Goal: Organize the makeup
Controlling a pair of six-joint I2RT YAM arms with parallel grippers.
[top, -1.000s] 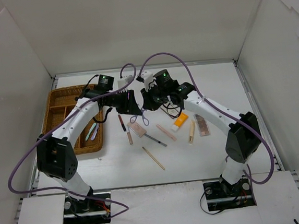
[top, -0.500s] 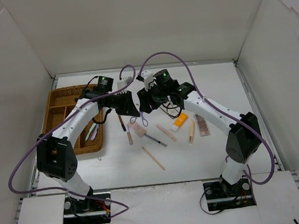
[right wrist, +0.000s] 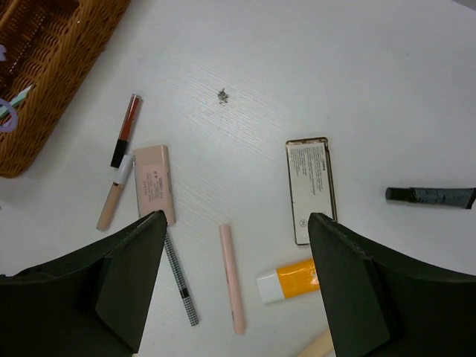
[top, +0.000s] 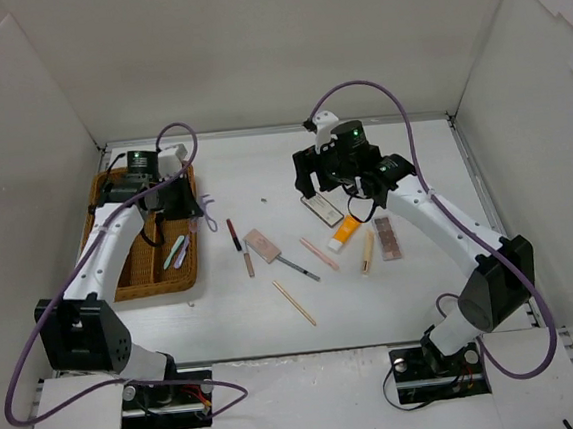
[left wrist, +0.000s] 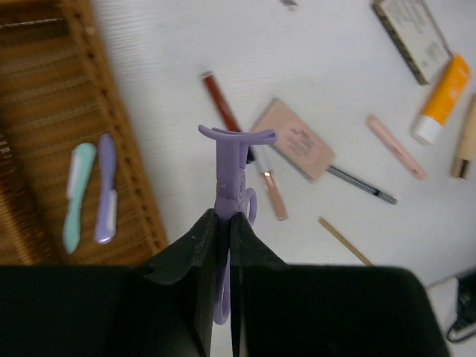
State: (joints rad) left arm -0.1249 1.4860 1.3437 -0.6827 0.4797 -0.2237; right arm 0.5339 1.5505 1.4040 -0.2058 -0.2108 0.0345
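Curler (left wrist: 227, 160) — purple — clamped in left gripper (left wrist: 224, 220) (just beside wicker tray (left wrist: 123, 149)).

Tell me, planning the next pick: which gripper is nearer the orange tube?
Right. The right gripper hovers high above the table, nearer the orange tube; the left gripper, holding the purple curler, is far off at the wicker tray.

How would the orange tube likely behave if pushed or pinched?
Lying flat, the orange tube looks round-bodied, so a sideways nudge may roll it. Small and plastic-looking, it is probably light and may squash slightly when pinched.
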